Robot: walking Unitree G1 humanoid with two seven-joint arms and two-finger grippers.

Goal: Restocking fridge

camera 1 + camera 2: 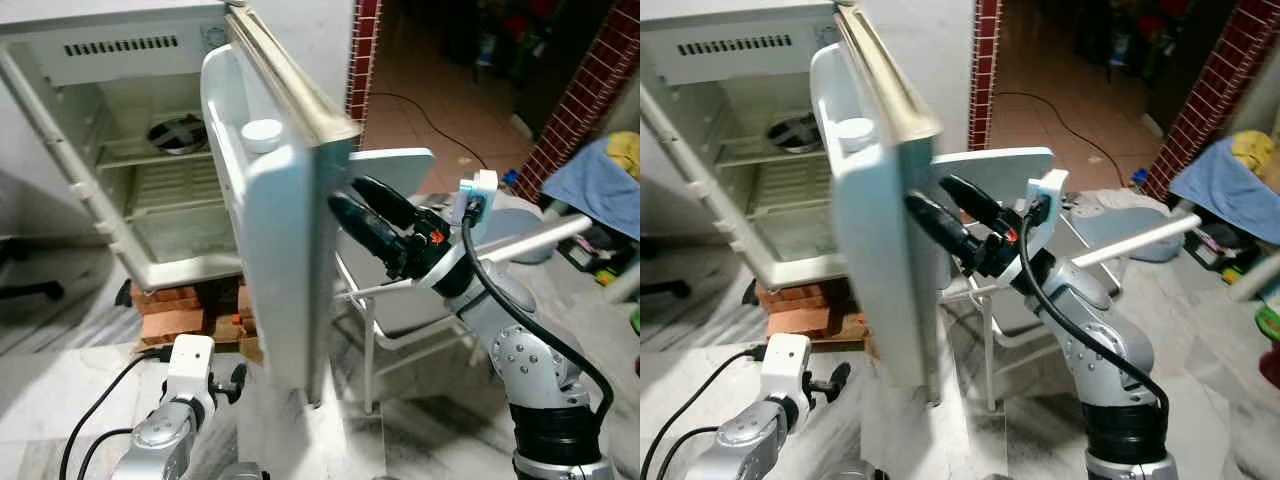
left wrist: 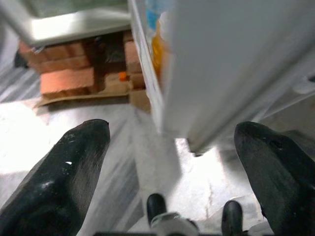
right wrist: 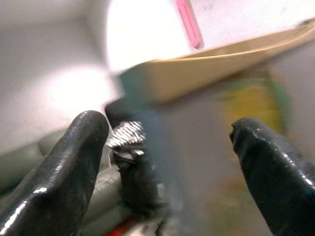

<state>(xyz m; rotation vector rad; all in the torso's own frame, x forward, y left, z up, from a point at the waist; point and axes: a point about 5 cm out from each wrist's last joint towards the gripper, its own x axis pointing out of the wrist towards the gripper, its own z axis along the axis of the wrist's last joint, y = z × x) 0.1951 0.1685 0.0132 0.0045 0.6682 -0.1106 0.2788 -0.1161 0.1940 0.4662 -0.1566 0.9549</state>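
A small white fridge [image 1: 130,150] stands on stacked red bricks [image 1: 170,305], its upper compartment open and nearly bare, with wire shelves and a round dark item lying on one. Its door [image 1: 285,230] swings out toward the camera, edge-on, with a white cap [image 1: 261,133] resting in the top door shelf. Behind the door stands a white metal chair [image 1: 400,300], and farther right a blue cloth [image 1: 600,185] lies draped over clutter.

The right claw [image 1: 365,215] reaches up against the door's outer face, its two black fingers spread and holding nothing. The right wrist view is blurred, showing the fingers apart before a tan edge. The left claw [image 2: 172,162] hangs low over the marble floor [image 1: 60,380] near the door's bottom corner, fingers wide apart and empty; an orange and blue item in the lower door shelf shows faintly there.

The step in hand appears to be moving the door. To do it well, the right claw should press flat on the panel, push steadily along the hinge's arc, and keep the arm from snagging the chair.
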